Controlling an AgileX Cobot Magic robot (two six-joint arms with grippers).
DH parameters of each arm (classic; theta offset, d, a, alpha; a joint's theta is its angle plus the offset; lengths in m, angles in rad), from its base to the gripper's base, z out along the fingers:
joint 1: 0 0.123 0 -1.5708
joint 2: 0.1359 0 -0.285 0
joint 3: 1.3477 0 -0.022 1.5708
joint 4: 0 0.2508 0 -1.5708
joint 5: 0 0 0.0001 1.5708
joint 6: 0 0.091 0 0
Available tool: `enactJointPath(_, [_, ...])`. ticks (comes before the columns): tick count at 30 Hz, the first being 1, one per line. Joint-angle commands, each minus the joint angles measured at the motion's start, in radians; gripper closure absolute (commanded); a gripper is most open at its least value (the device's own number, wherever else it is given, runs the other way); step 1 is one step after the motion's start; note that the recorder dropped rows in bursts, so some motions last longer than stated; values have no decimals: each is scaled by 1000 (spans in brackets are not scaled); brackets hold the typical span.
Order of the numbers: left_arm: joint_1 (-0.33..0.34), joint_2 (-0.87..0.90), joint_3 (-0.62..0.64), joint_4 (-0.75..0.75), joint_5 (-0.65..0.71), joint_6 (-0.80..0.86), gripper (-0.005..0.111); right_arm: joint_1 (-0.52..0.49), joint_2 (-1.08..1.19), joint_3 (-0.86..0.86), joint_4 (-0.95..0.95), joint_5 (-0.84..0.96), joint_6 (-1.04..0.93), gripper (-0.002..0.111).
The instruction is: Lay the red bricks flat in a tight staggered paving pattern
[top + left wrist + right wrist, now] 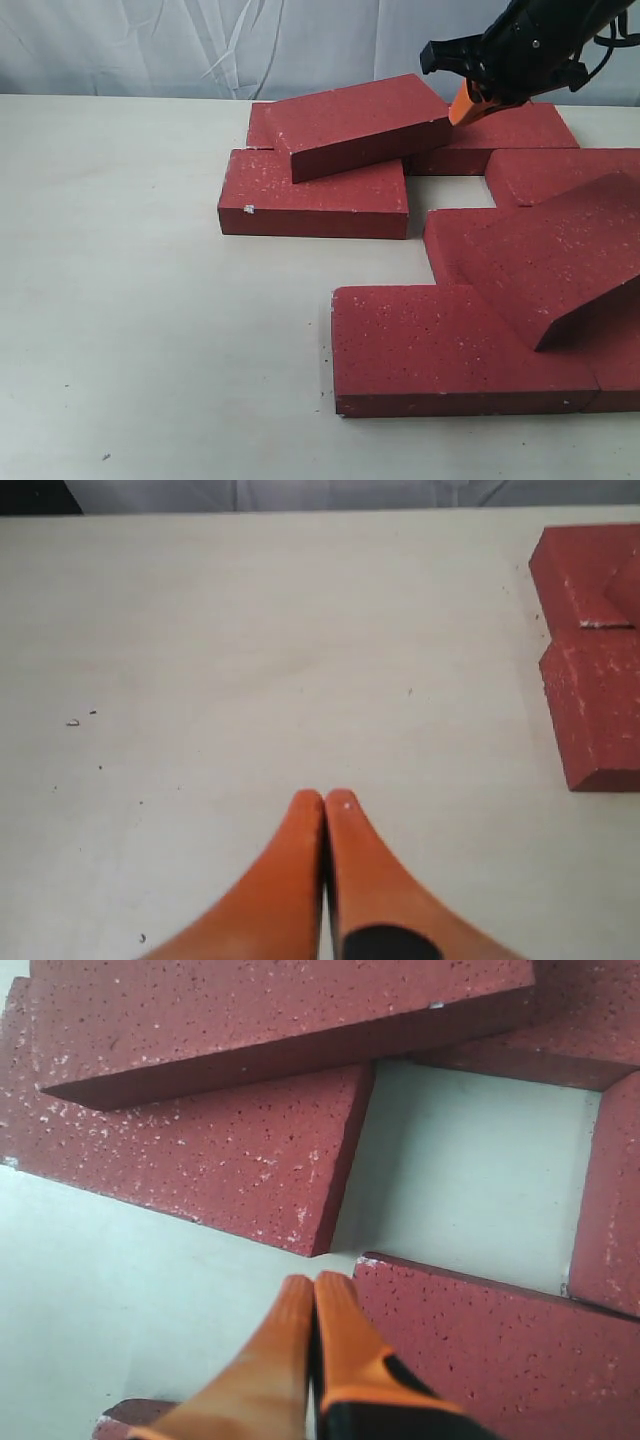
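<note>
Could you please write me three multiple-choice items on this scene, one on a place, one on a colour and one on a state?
1. Where does the tilted brick at the top centre of the exterior view rest?
A. On other bricks
B. Alone on bare table
C. In a tool

2. What colour are the tips of the right tool?
A. Blue
B. Orange
C. Green

3. How is the left tool?
A. Wide open
B. Shut on a brick
C. Shut, holding nothing

Answers:
1 A, it leans across the flat bricks beneath it.
2 B, the right wrist view shows orange tips.
3 C, its fingers meet over the bare table, with nothing between them.
</note>
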Motion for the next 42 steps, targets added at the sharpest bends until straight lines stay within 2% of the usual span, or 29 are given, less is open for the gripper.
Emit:
enactJointPath(1, [-9, 159, -102, -31, 102, 28, 107, -5, 0, -4, 2, -19, -6, 109])
enactJointPath(11, [-13, 499, -260, -229, 205, 167, 107, -3, 0, -4, 18, -31, -6, 109])
enactJointPath(20, [-110, 762, -477, -235, 312, 148, 107, -3, 1, -4, 65, -43, -6, 109])
enactJointPath(29, [-200, 969, -657, -238, 316, 89, 107, -3, 1, -4, 65, -43, -6, 109])
enactJointPath(34, [-208, 1047, -709, -249, 316, 87, 107, -3, 1, -4, 65, -43, -6, 109])
enactJointPath(39, [-208, 1063, -713, -343, 264, 93, 107, -3, 1, -4, 61, -38, -6, 109])
enactJointPath(42, [-208, 1064, -713, -345, 231, 93, 107, -3, 1, -4, 61, -38, -6, 109])
